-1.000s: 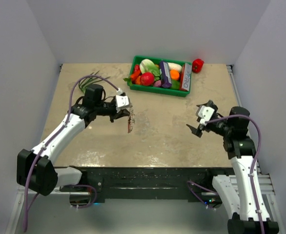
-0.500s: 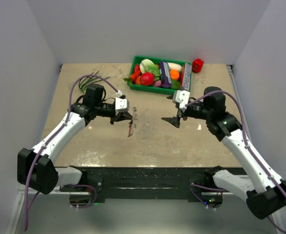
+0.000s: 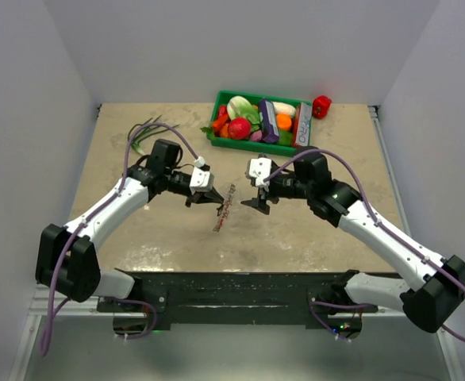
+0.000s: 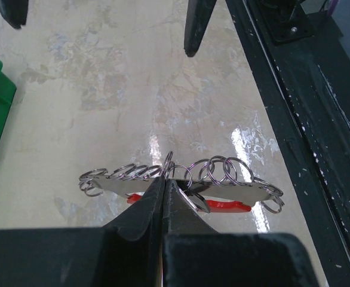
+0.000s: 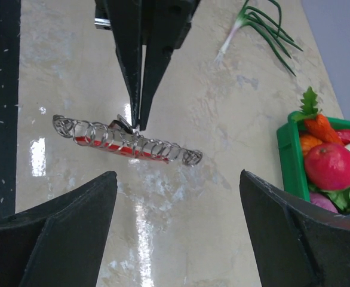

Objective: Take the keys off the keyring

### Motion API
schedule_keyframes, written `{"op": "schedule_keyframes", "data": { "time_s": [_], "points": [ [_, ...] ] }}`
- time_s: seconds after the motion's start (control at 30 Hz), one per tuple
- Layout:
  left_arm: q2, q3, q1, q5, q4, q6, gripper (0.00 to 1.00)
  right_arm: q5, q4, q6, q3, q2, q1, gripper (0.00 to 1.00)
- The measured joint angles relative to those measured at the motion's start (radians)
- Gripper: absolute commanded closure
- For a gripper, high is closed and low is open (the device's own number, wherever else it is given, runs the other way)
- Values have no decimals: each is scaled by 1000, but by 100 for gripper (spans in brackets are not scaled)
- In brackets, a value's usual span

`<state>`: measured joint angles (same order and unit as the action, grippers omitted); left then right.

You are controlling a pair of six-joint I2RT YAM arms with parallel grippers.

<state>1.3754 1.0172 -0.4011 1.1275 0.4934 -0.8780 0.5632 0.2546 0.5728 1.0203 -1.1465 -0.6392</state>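
Left claw (image 3: 217,196) pinches the thin silvery metal keyring (image 5: 97,136), red-tagged, holding it steady. Right claw (image 3: 258,203) faces it, spread, apparently poised to pull.

Pinched at mid-length and held aloft, slanting in the top view: keyring (image 5: 127,143), a row of thin silvery loops strung along a red curved tag (image 4: 226,207); flat silvery keys (image 4: 124,187) lying lengthwise against the loops, overlapping; count unclear.
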Motion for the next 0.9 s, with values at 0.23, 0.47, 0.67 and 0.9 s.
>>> {"op": "schedule_keyframes", "data": {
  "time_s": [0.23, 0.47, 0.67, 0.9],
  "points": [
    [9, -1, -1, 51, 10, -48, 100, -2, -9, 10, -24, -35, -53, 39],
    [9, -29, -3, 71, -27, -24, 100, 0, -15, 13, -46, -101, -99, 57],
    [9, -44, -7, 78, -50, -3, 100, -3, -26, 2, -47, -118, -118, 66],
    [9, -50, -7, 93, -61, 5, 100, 8, -39, -18, -47, -118, -119, 66]
  ]
}}
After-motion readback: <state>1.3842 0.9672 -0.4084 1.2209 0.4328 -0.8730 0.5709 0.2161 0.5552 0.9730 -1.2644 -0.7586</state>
